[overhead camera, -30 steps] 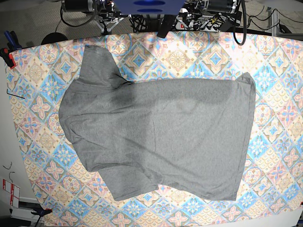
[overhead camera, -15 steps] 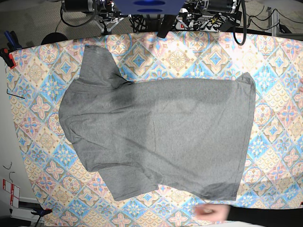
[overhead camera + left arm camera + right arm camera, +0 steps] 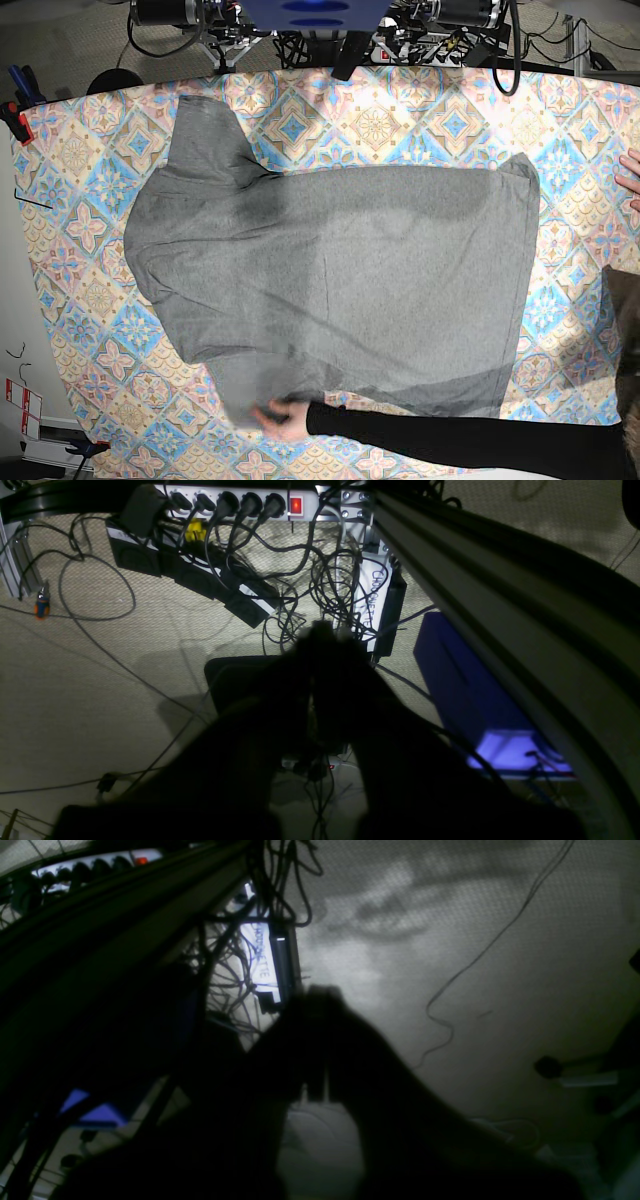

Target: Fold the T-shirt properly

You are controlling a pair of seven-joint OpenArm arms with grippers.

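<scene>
Our left gripper (image 3: pixel 325 635) hangs over the floor, its dark fingers pressed together with nothing between them. Past its tip we see a white power strip (image 3: pixel 240 502) with a lit red switch, a tangle of black cables (image 3: pixel 320 580) and a blue box (image 3: pixel 475 700) beside a metal rail. Our right gripper (image 3: pixel 320 995) is likewise clenched on nothing, a dark silhouette over carpeted floor (image 3: pixel 475 940), with cables and a labelled white box (image 3: pixel 262 960) to its side.

In the base view we cannot pick out either gripper over the table. The grey T-shirt (image 3: pixel 340 280) lies spread flat on the patterned tablecloth (image 3: pixel 90 150), collar end toward the view's left and hem toward its right. A person's hand (image 3: pixel 280 418), on a black-sleeved arm (image 3: pixel 450 440) reaching in from the lower right, rests on the shirt's near sleeve. Another hand (image 3: pixel 630 180) shows at the right edge.
</scene>
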